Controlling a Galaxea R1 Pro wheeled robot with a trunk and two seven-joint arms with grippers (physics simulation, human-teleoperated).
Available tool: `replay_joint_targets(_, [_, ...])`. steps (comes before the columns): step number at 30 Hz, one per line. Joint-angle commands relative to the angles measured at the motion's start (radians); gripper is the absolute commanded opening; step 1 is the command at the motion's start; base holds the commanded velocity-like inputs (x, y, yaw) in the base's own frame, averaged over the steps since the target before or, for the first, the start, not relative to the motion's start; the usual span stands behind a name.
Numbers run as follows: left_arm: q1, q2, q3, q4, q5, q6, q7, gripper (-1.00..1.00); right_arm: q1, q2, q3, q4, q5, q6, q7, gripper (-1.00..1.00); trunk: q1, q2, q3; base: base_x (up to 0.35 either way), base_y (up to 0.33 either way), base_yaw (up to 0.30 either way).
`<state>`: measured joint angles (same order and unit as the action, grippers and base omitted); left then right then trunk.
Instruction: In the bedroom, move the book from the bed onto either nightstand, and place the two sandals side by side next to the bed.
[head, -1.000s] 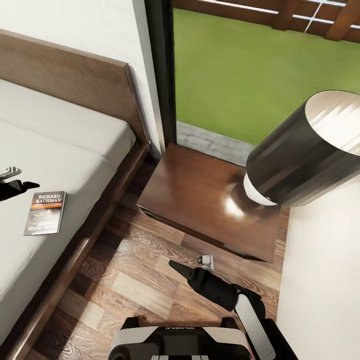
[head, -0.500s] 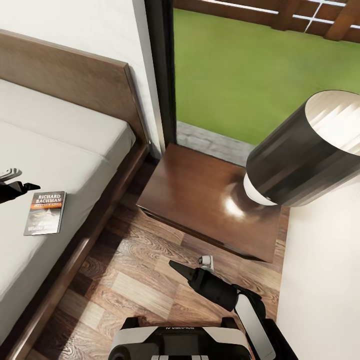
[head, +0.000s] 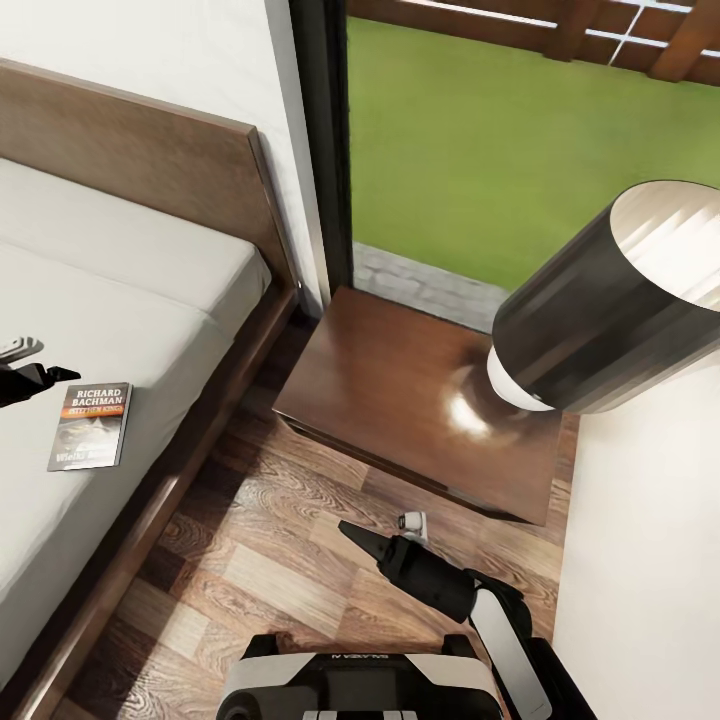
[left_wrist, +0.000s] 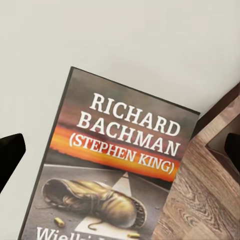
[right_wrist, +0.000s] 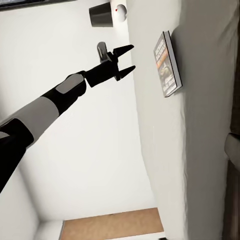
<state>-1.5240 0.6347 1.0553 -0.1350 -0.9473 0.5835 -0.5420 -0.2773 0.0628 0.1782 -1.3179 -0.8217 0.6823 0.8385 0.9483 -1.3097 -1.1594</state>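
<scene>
At the bottom of the head view, the right tool (head: 385, 532) hangs over the floor, its opening unclear. At the left edge, the left tool (head: 30, 362) hovers spread and empty, just left of the book (head: 90, 425). The book lies flat on the bed (head: 150, 270), long axis running up-frame, nearer the left arm. At centre right stands the nightstand (head: 400, 385).

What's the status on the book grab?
Left claw open, poised above book, not touching. Book flat on bed near its edge. Right claw low over floor, state unclear. Nightstand top holds lamp; space beside it.
</scene>
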Motion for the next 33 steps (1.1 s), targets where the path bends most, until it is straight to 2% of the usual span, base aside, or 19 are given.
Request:
replay_joint_targets(1, [-0.001, 0.0, 0.008, -0.002, -0.01, 0.005, -0.006, 1.0, 0.0, 0.0, 0.0, 0.001, -0.006, 0.006, -0.006, 1.0, 0.0, 0.0, 0.0, 0.0, 0.0, 0.0])
replay_joint_targets(11, [-0.001, -0.001, 0.008, 0.0, -0.012, 0.008, -0.006, 1.0, 0.0, 0.0, -0.002, 0.004, -0.011, 0.006, -0.044, 1.0, 0.0, 0.0, 0.0, 0.0, 0.0, 0.0])
replay_joint_targets(33, [-0.001, -0.003, 0.006, 0.001, -0.014, 0.009, -0.004, 1.0, 0.0, 0.0, -0.002, 0.003, -0.013, 0.006, -0.046, 1.0, 0.0, 0.0, 0.0, 0.0, 0.0, 0.0])
